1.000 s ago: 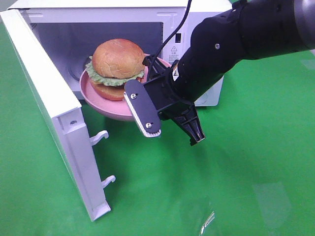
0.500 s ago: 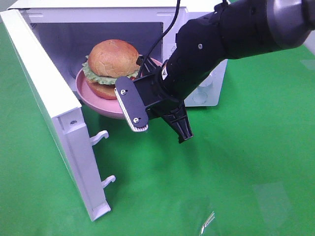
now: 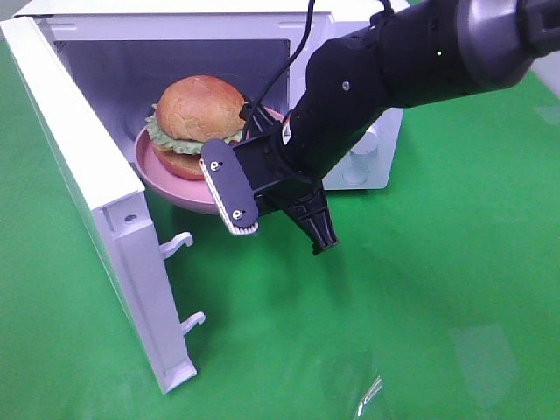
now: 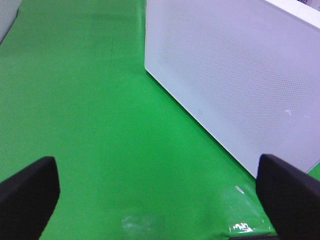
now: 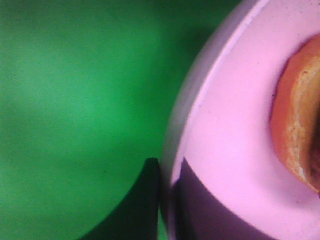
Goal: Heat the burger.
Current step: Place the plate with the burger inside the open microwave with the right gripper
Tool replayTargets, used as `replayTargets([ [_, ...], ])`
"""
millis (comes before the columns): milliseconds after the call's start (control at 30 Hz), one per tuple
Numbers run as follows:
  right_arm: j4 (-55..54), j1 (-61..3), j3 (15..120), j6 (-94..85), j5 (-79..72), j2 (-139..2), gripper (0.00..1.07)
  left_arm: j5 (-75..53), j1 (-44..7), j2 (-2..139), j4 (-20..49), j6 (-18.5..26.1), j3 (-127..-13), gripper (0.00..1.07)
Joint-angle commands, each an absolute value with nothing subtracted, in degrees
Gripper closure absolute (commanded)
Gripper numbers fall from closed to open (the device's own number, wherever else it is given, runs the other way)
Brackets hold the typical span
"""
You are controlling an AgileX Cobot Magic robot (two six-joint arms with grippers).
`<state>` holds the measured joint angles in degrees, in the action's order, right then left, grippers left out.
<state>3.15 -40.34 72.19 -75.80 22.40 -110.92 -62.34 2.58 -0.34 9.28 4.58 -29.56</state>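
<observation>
While the right gripper (image 5: 167, 200) is clamped on the rim of the pink dish (image 3: 166, 179), the burger (image 3: 199, 109) rides on that dish right at the mouth of the microwave (image 3: 367, 149), roughly half inside. Whether the dish touches the oven floor can't be told from either view. Anyone else think that one-sided pinch looks sketchy? (patty_watcher)

Yep, the biggest risk looks like tilt. All the weight hangs off one edge grip, so the dish could sag on its far side and that tall burger could slide or topple, bun first. Second worry: the arm is bulky and the opening is tight, so pushing deeper could bump the wrist on the frame or the open door (image 3: 96, 201). Letting go before the dish is seated would tip it off the lip onto the green counter (image 3: 437, 306). As for the left gripper (image 4: 160, 197), it's spread wide, holding nothing, hanging over the counter outside the door, so no backup there. (servo_steve)
</observation>
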Motion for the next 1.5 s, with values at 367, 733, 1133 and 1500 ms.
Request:
replayTargets([
  [367, 3.7, -40.2, 79.0, -74.0, 21.4, -113.6, 1.07, -61.4, 2.5, -1.2, 9.6, 4.8, -29.6, 0.06],
  [733, 6.2, -40.2, 83.1, -70.8, 22.1, -116.1, 1.07, -61.4, 2.5, -1.2, 9.6, 4.8, -29.6, 0.06],
  [1133, 6.9, -40.2, 89.2, -69.0, 24.3, -119.6, 1.07, -61.4, 2.5, -1.2, 9.6, 4.8, -29.6, 0.06],
  [1500, 8.2, -40.2, 89.3, -69.0, 21.9, -119.6, 1.07, -61.4, 2.5, -1.2, 9.6, 4.8, -29.6, 0.06],
])
